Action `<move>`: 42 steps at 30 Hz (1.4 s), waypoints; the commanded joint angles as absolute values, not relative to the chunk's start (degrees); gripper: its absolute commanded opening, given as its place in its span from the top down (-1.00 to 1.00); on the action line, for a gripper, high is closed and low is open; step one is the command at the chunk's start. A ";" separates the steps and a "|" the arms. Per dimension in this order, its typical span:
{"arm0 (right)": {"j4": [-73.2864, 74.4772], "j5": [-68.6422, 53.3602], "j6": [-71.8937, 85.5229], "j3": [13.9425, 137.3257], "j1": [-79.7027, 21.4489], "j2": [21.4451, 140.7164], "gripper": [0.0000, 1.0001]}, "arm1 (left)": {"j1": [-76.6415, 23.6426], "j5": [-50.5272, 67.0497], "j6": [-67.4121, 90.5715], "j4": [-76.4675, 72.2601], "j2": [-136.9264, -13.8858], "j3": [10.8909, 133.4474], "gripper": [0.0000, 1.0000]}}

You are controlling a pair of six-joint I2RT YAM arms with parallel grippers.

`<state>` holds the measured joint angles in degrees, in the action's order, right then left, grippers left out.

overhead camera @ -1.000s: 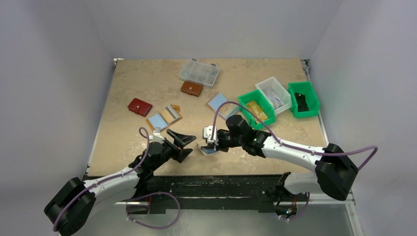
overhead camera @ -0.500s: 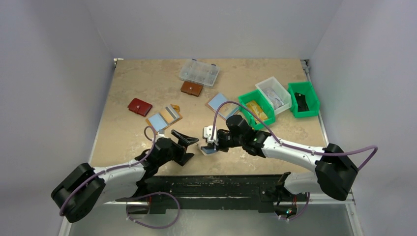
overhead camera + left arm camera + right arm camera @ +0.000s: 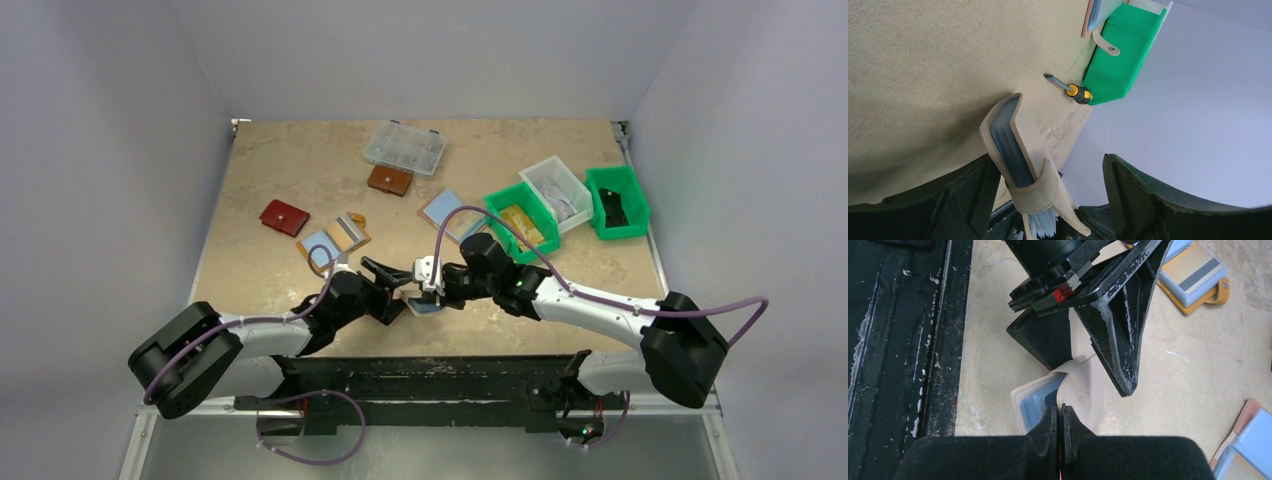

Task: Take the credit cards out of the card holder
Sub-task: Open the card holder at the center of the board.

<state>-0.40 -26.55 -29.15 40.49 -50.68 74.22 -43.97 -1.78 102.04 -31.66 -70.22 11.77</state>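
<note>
The card holder (image 3: 424, 304) is a small beige wallet with pale blue ribbed sleeves, held just above the table's near edge. My right gripper (image 3: 429, 287) is shut on its beige flap, with its jaws pressed together in the right wrist view (image 3: 1058, 412) just above the blue sleeves (image 3: 1038, 405). My left gripper (image 3: 397, 289) is open, with one finger on each side of the holder. In the left wrist view the holder (image 3: 1020, 137) stands between the dark fingers (image 3: 1143, 192), its snap tab hanging down. No loose card shows.
An open orange-edged card wallet (image 3: 336, 238) and a red wallet (image 3: 284, 217) lie at the left. A dark brown wallet (image 3: 389, 180) and a clear organiser box (image 3: 405, 147) are at the back. Another open wallet (image 3: 447, 212), green bins (image 3: 520, 218) and a white bin (image 3: 556, 190) are at the right. A screwdriver (image 3: 1068, 87) lies by a bin.
My left arm has reached right and forward, bringing its open jaws from beside the card holder to around it. The right gripper has kept still, shut on the flap.
</note>
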 commanded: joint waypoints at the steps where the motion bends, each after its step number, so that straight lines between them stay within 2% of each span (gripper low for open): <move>1: -1.51 -28.43 -30.28 42.21 -50.49 73.65 1.00 | -44.54 -1.91 104.13 -39.69 -73.12 11.98 -0.50; 4: -1.29 -28.56 -30.66 42.23 -50.54 73.70 1.00 | -44.73 -1.76 103.93 -41.26 -74.14 11.84 -0.27; 12: 1.43 -30.51 -32.88 42.81 -50.54 73.74 1.00 | -44.68 -2.62 100.54 -40.24 -72.50 11.48 0.54; 13: 2.35 -31.30 -33.37 43.07 -50.54 73.86 0.89 | -44.65 -2.93 99.57 -39.19 -71.92 11.61 0.61; 15: 4.04 -32.55 -34.54 43.59 -50.54 73.79 0.51 | -44.58 -3.16 96.61 -35.77 -70.63 12.70 0.71; 18: 7.78 -35.06 -37.39 44.38 -50.26 72.89 -0.06 | -44.41 -4.30 87.77 -22.26 -67.75 18.18 0.79; 20: 11.79 -37.84 -40.49 45.61 -48.98 71.67 -0.31 | -44.39 -6.91 80.20 -10.55 -66.09 23.71 0.81; 23: 18.12 -41.40 -45.74 47.16 -46.53 69.60 -0.56 | -44.38 -11.12 68.13 7.73 -65.23 32.83 0.85; 28: 23.70 -42.39 -50.71 48.40 -43.86 67.69 -0.68 | -44.41 -15.27 48.04 29.94 -71.03 48.67 0.88; 32: 24.26 -41.98 -51.15 48.56 -41.12 65.78 -0.71 | -44.52 -16.87 37.01 40.53 -77.77 57.56 0.89; 37: 24.61 -42.76 -51.24 48.21 -37.84 63.38 -0.72 | -47.17 -25.99 34.53 51.35 -88.48 68.43 0.90; 42: 25.08 -43.06 -51.67 48.14 -36.67 63.06 -0.73 | -51.15 -30.66 35.60 53.53 -95.89 75.86 0.88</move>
<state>23.66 -40.80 -50.37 46.39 -37.28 63.94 -48.18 -24.03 38.04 47.99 -93.17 69.43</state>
